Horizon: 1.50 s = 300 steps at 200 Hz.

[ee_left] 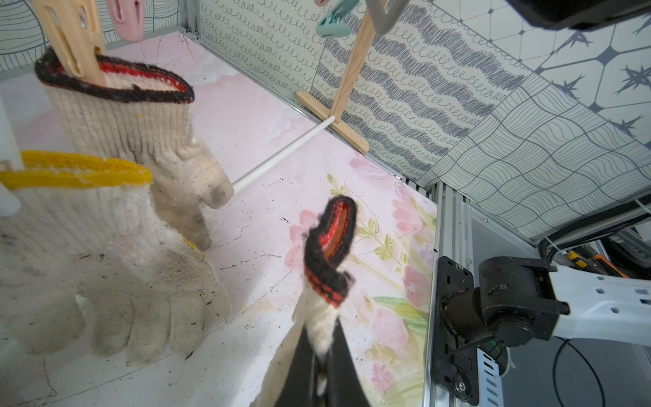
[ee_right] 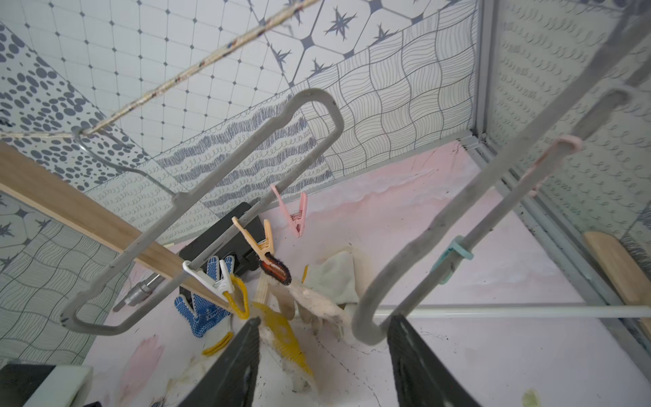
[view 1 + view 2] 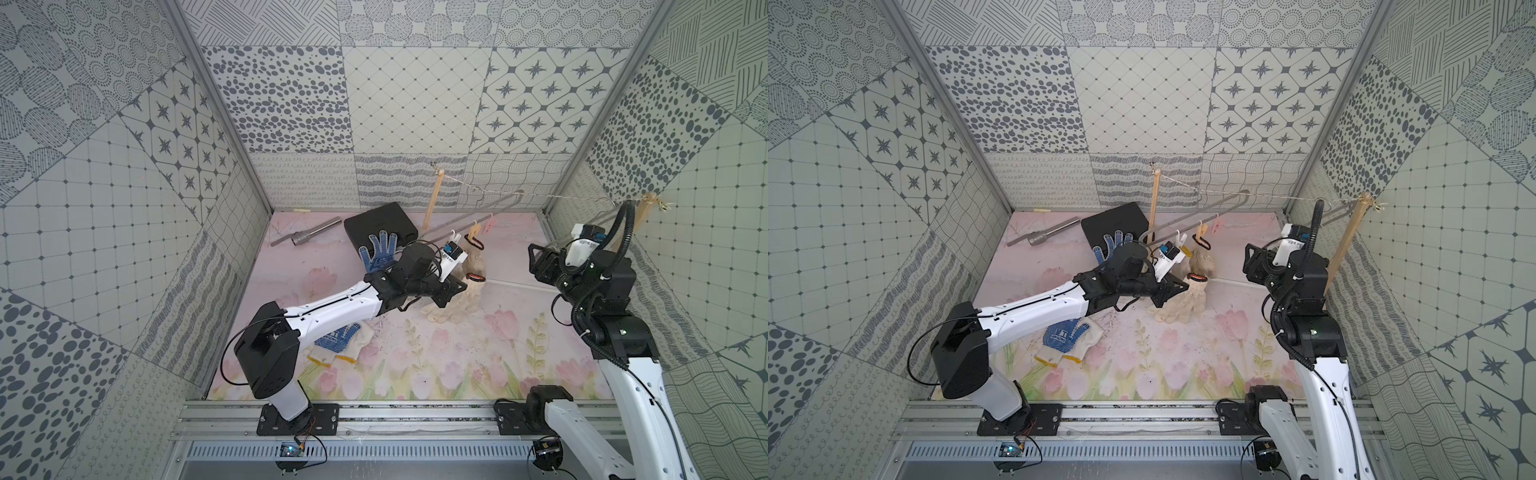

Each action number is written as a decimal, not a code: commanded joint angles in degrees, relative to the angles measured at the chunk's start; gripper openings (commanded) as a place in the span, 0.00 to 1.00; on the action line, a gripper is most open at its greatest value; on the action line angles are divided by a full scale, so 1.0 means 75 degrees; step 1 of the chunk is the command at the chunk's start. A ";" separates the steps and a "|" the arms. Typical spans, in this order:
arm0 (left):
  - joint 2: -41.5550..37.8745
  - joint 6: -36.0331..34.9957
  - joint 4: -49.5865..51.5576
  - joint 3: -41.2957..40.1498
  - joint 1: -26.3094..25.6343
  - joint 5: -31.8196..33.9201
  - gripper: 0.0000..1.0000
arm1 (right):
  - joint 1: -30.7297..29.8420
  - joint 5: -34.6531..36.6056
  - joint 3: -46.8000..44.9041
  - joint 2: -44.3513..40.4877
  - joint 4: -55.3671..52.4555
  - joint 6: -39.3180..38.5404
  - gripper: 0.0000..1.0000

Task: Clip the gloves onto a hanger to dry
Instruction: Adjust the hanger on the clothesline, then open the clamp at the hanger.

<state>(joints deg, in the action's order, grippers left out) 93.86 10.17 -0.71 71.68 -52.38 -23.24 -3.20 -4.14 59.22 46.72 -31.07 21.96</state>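
Pegging a third glove looked like the step in hand. Your left tool (image 1: 321, 338) was clenched on the cream glove (image 1: 333, 243) just under its black-and-red cuff, which stuck up twisted past the tips. The body drooped below the tool toward the table (image 3: 457, 374). Just ahead of that tool two gloves hung pegged: a black-cuffed glove (image 1: 141, 116) and a yellow-cuffed glove (image 1: 105, 225).

Your right tool (image 2: 324, 319) was released, jaws spread wide. The hanger (image 2: 408, 257) had its low loop end sitting between them, ungripped as far as I could tell.

Next you'd likely need to raise the cuff to the free pink peg (image 2: 296, 216) beyond the right tool, and have that tool steady the hanger or squeeze the peg.

The held glove was knitted, limp and grubby, flecked with dark bits.
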 commanded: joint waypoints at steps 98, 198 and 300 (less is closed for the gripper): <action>0.0074 -0.0138 0.0021 0.0286 -0.0014 0.0000 0.00 | -0.3675 0.2644 0.0390 0.1661 0.1800 -0.0157 0.67; -0.0031 -0.0212 0.0080 0.0253 -0.0012 0.0040 0.00 | -0.3932 0.4857 0.1304 0.3325 0.1885 -0.0197 0.62; -0.0046 -0.0255 0.0089 0.0247 -0.0012 0.0052 0.00 | -0.0639 0.0013 0.0706 0.3132 0.2009 -0.0579 0.68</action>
<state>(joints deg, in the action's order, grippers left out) 94.32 9.93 1.04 73.01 -52.36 -20.99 -12.01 9.17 64.58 70.50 -17.96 19.73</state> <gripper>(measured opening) 0.053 0.672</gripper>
